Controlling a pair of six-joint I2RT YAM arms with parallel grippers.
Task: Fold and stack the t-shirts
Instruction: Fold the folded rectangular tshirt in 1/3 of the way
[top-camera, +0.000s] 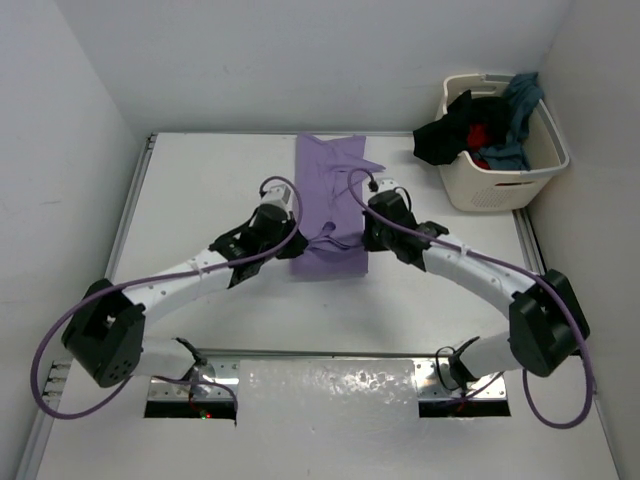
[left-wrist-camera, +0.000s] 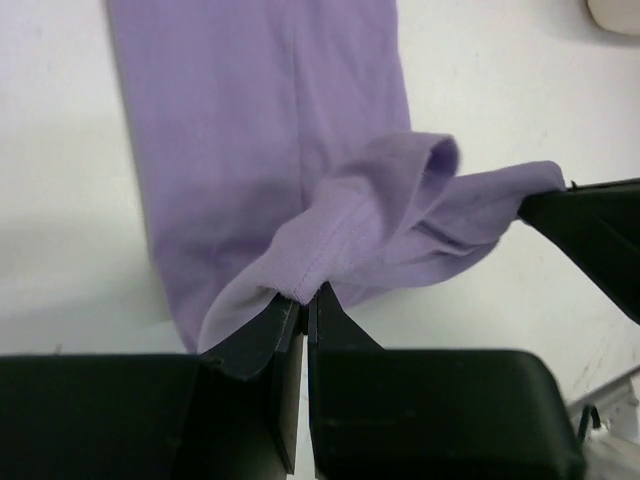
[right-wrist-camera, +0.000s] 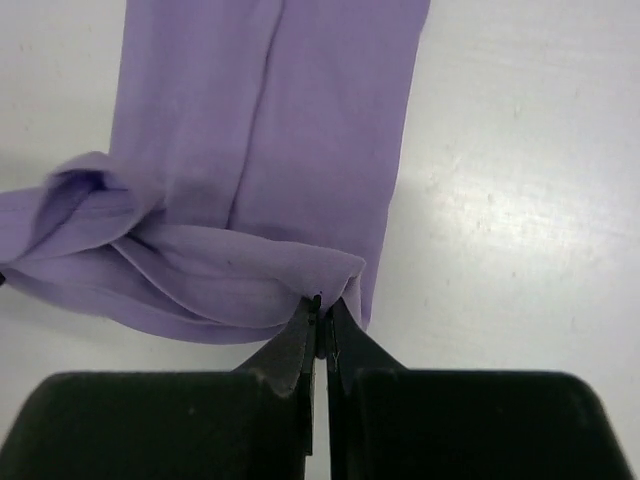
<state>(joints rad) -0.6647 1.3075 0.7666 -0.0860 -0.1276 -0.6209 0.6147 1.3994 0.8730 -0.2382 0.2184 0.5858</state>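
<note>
Left tool (left-wrist-camera: 303, 300) and right tool (right-wrist-camera: 322, 308) are both clamped tight on the near edge of the purple t-shirt (top-camera: 328, 180), bunched up above the desk (top-camera: 200, 190).

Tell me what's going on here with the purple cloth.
Two robot arms are folding a purple t-shirt laid as a long strip on the white table. The left gripper and right gripper are each shut on a corner of its near end, which is bunched up off the table. A black shirt, a red shirt and a teal shirt sit in the basket at the far right.
</note>
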